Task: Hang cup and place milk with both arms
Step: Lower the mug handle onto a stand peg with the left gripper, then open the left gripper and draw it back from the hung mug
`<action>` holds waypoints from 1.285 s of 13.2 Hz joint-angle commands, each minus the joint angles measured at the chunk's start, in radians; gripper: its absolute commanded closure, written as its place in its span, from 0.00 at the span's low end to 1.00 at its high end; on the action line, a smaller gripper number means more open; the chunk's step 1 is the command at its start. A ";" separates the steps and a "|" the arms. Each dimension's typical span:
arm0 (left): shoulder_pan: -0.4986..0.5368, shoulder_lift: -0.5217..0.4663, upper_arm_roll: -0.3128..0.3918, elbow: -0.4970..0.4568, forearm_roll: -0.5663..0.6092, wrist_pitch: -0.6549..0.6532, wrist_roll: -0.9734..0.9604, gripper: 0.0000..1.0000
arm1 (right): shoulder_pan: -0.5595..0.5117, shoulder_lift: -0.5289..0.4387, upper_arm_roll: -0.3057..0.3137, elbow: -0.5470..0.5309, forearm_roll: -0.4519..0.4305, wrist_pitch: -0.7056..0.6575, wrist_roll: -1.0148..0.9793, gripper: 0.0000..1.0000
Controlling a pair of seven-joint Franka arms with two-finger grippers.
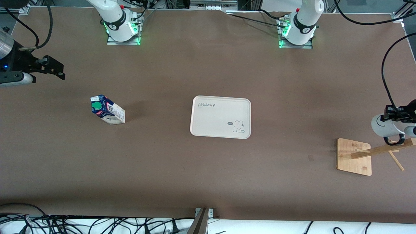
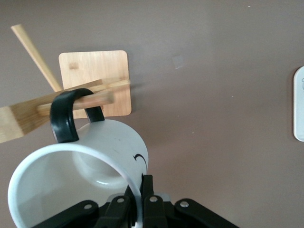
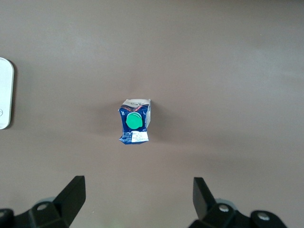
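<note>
My left gripper [image 1: 395,117] is shut on the rim of the white cup [image 1: 385,126], held on its side over the wooden rack [image 1: 354,156] at the left arm's end of the table. In the left wrist view the cup [image 2: 111,142] has its black handle [image 2: 66,114] looped around a wooden peg [image 2: 76,102], and my left gripper [image 2: 140,190] pinches the rim. The milk carton [image 1: 108,110] stands on the table toward the right arm's end. My right gripper [image 1: 57,70] is open, in the air above the table. In the right wrist view the milk [image 3: 134,121] lies ahead of the open gripper [image 3: 138,192].
A white tray [image 1: 221,117] with a rabbit drawing lies at the table's middle; its edge shows in the left wrist view [image 2: 299,104] and in the right wrist view [image 3: 5,92]. The rack's square base [image 2: 95,80] sits on the brown table. Cables run along the table's front edge.
</note>
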State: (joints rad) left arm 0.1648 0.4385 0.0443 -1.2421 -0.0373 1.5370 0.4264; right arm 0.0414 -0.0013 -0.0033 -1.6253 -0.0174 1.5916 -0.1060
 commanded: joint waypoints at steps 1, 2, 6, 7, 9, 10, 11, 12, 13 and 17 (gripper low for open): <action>0.006 0.022 -0.001 0.029 -0.013 -0.011 0.002 0.09 | 0.003 0.007 0.016 0.025 -0.001 -0.012 0.005 0.00; 0.004 0.022 -0.003 0.030 -0.013 0.000 -0.012 0.00 | 0.009 0.007 0.017 0.025 -0.001 -0.009 0.005 0.00; -0.046 -0.018 -0.020 0.029 0.005 -0.036 -0.150 0.00 | 0.028 0.001 0.080 0.038 -0.006 -0.016 0.002 0.00; -0.080 -0.027 -0.018 0.029 0.007 -0.079 -0.213 0.00 | 0.028 0.000 0.078 0.038 -0.006 -0.019 0.003 0.00; -0.149 -0.047 -0.018 0.029 0.023 -0.156 -0.282 0.00 | 0.025 0.001 0.069 0.036 -0.004 -0.021 0.005 0.00; -0.177 -0.075 -0.020 0.023 0.028 -0.167 -0.282 0.00 | 0.023 0.001 0.059 0.036 -0.004 -0.022 0.005 0.00; -0.212 -0.093 -0.020 0.018 0.040 -0.169 -0.275 0.00 | 0.023 0.003 0.051 0.036 -0.004 -0.022 0.005 0.00; -0.224 -0.113 -0.015 0.016 0.046 -0.169 -0.270 0.00 | 0.021 0.003 0.046 0.035 -0.004 -0.022 0.005 0.00; -0.228 -0.122 -0.015 0.004 0.047 -0.164 -0.273 0.00 | 0.021 0.006 0.033 0.035 -0.004 -0.022 0.003 0.00; -0.283 -0.304 0.008 -0.271 0.048 0.057 -0.278 0.00 | 0.020 0.009 0.028 0.035 -0.002 -0.022 0.003 0.00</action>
State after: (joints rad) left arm -0.0897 0.2935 0.0320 -1.2727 -0.0046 1.4482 0.1414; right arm 0.0660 0.0040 0.0197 -1.6071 -0.0171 1.5860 -0.1014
